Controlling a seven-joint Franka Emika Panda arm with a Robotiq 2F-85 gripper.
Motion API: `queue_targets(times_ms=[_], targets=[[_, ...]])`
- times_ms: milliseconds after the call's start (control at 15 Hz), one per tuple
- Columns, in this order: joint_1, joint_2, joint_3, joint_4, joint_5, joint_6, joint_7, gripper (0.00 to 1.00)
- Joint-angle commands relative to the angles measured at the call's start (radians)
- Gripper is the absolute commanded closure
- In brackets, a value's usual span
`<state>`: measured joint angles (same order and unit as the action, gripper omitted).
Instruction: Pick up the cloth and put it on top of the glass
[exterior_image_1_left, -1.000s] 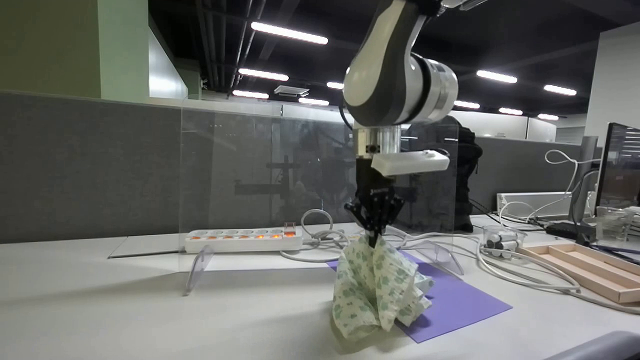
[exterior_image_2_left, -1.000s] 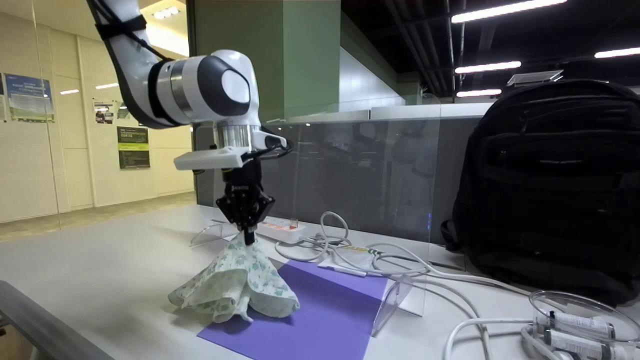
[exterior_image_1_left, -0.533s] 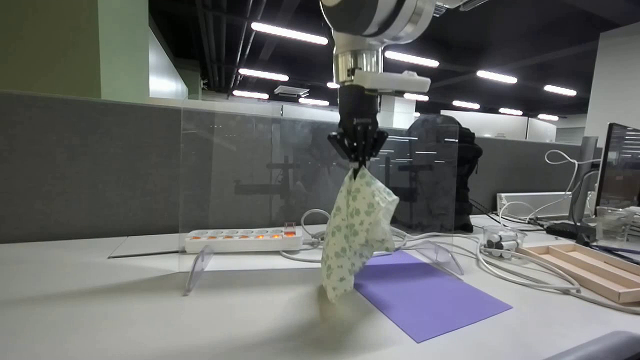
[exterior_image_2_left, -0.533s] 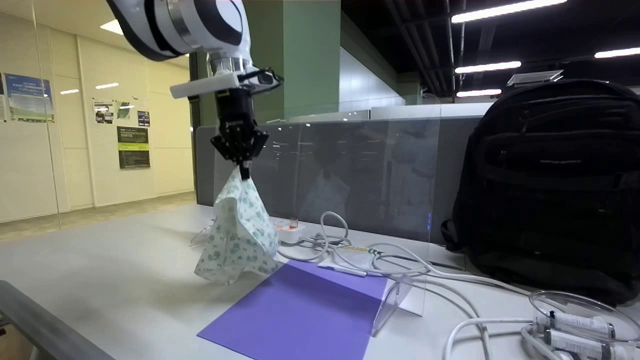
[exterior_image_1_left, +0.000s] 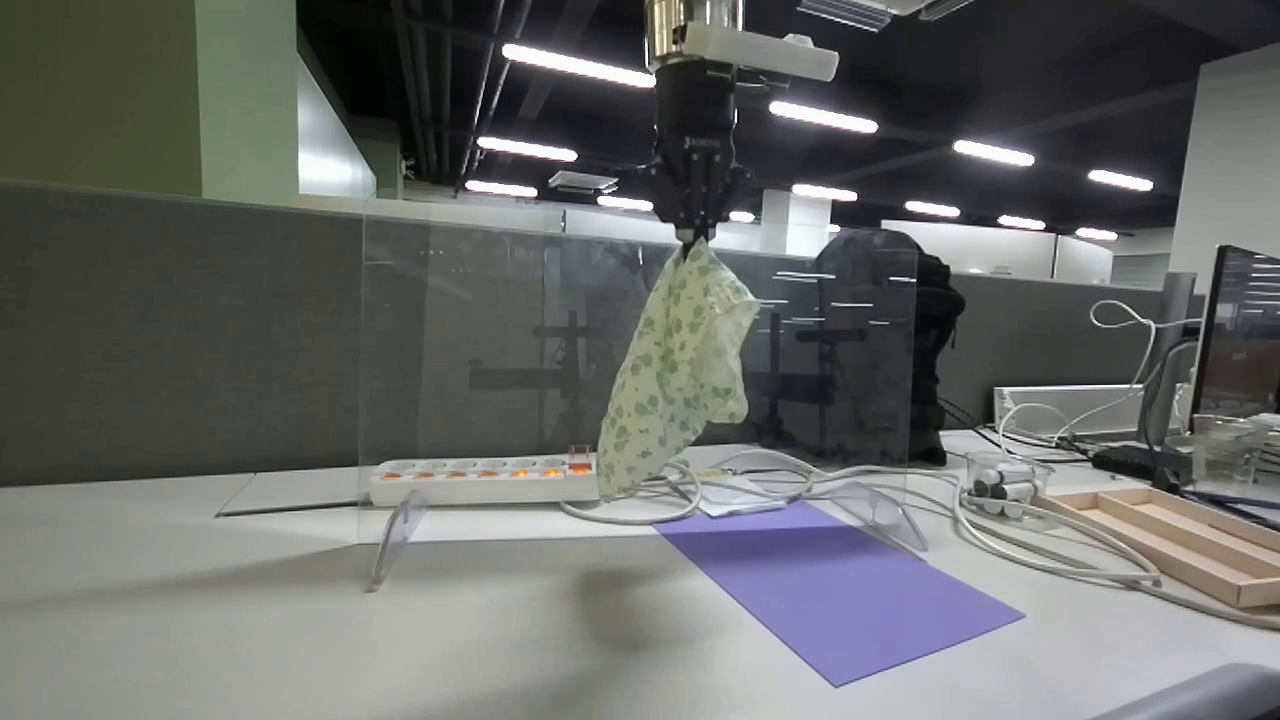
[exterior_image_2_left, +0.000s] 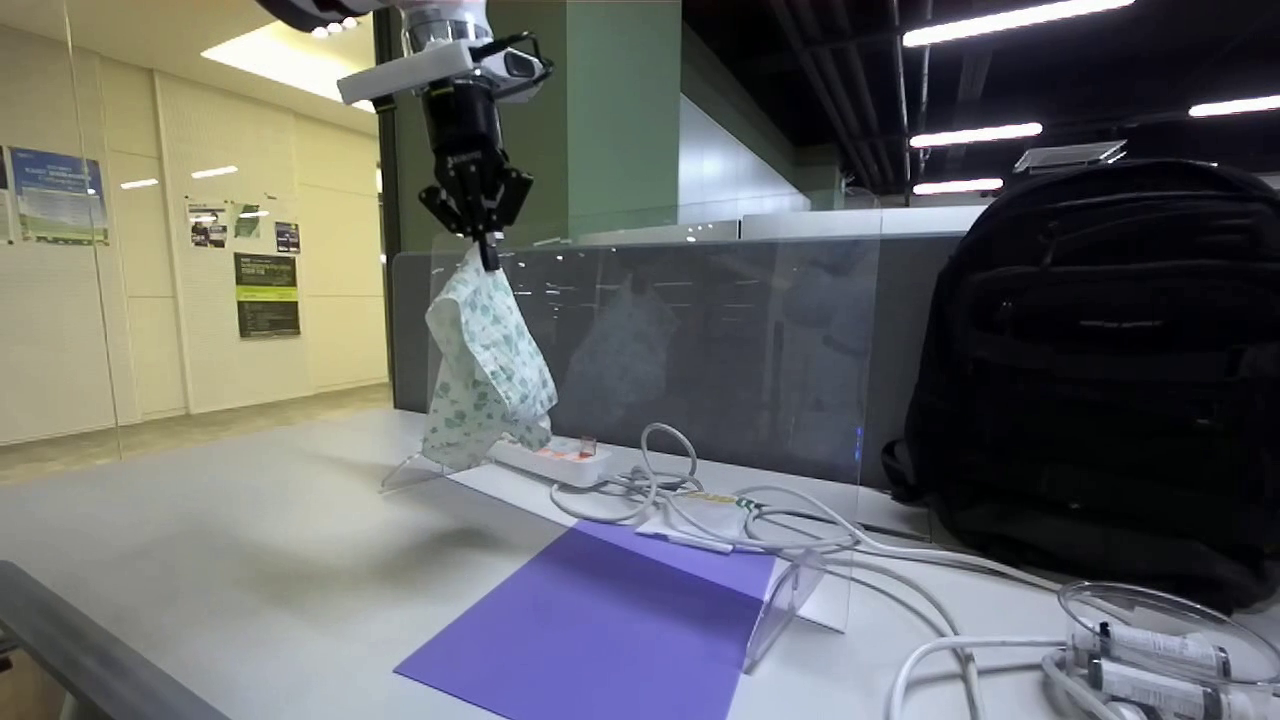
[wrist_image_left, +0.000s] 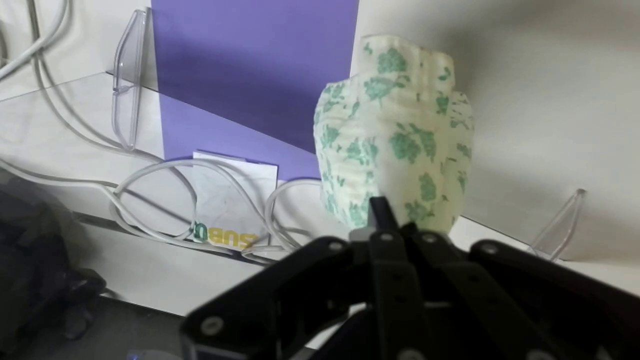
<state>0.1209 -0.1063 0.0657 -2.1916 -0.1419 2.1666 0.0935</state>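
Note:
The white cloth with green flowers (exterior_image_1_left: 680, 370) hangs from my gripper (exterior_image_1_left: 693, 245), well above the table. My gripper is shut on a pinched top fold, and the cloth drapes below the fingertips. The cloth (exterior_image_2_left: 490, 370) and gripper (exterior_image_2_left: 488, 255) also show in an exterior view, and the cloth (wrist_image_left: 400, 135) spreads beyond the fingertips (wrist_image_left: 392, 215) in the wrist view. A clear upright panel (exterior_image_1_left: 450, 340) stands on transparent feet; it may be the glass. The cloth hangs on its near side, fingertips about level with its top edge. No drinking glass clearly shows under the gripper.
A purple sheet (exterior_image_1_left: 850, 590) lies partly under the panel. A white power strip (exterior_image_1_left: 485, 482) and looped cables (exterior_image_2_left: 640, 480) lie behind it. A cup with small cylinders (exterior_image_1_left: 1005, 482), a wooden tray (exterior_image_1_left: 1170, 540), and a black backpack (exterior_image_2_left: 1100, 380) stand around.
My gripper has risen steadily with the cloth. The cloth was bunched over the table and purple sheet and now hangs free in the air, slightly left in both exterior views.

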Motion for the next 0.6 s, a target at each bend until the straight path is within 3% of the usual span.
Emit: queue_targets(times_ms=[0, 533], targets=[[-0.014, 0.005, 0.014, 0.002, 0.002, -0.002, -0.001, 0.99], [0.003, 0.029, 0.042, 0.063, 0.015, 0.077, -0.056, 1.0]])
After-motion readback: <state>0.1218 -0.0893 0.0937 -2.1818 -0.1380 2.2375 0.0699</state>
